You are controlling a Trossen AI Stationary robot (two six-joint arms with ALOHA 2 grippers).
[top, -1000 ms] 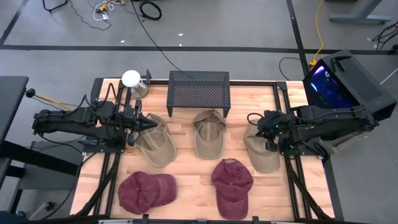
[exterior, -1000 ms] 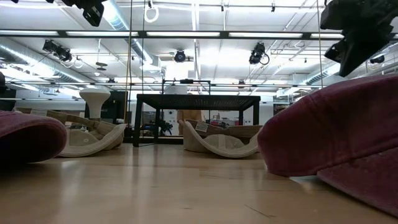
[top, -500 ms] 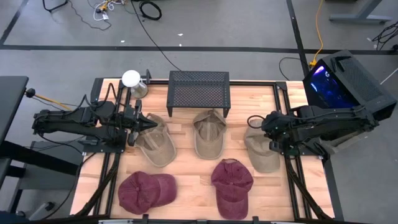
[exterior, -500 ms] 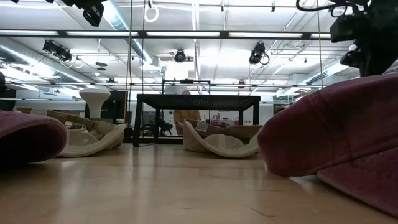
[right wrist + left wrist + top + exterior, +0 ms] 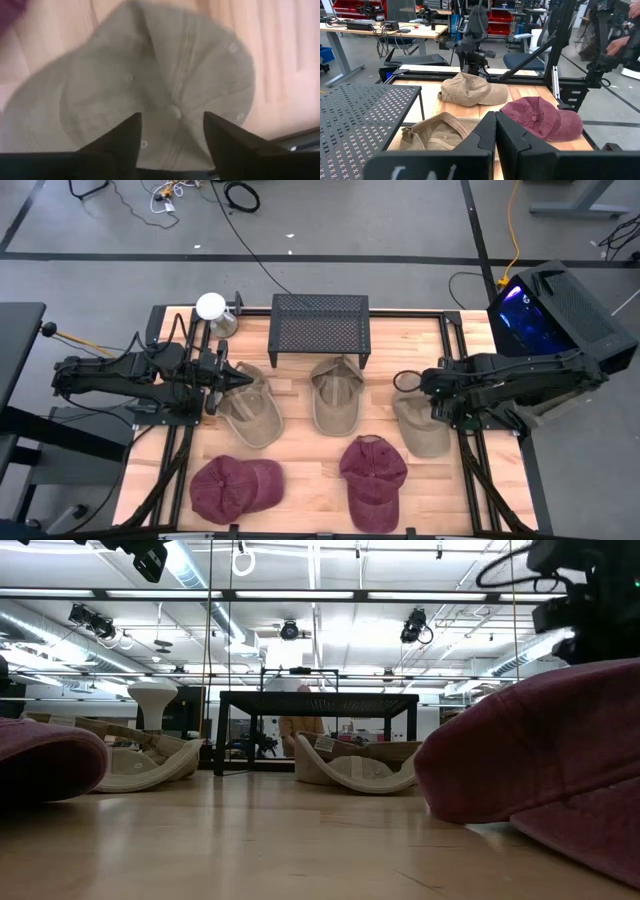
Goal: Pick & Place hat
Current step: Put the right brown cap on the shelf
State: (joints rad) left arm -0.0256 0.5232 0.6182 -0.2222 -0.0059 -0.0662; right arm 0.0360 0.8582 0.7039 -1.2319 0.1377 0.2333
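Right wrist view: right hand (image 5: 170,131) spread wide, empty, hanging directly over tan hat (image 5: 150,85), crown button just ahead of fingertips. Best lowered straight, fingers straddling crown fold, pinching only cloth, clear of counter (image 5: 285,60). Left hand (image 5: 243,379) pressed shut, empty, high above another tan cap (image 5: 255,415).

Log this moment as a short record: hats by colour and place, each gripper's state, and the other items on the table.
tan hats: three in the back row; left, middle, right
maroon hats: two in the front row; left, right
right gripper: open, above the right tan hat's crown, holding nothing
left gripper: shut, high above the left tan hat
black mesh stand: back centre
white-topped object: back left corner
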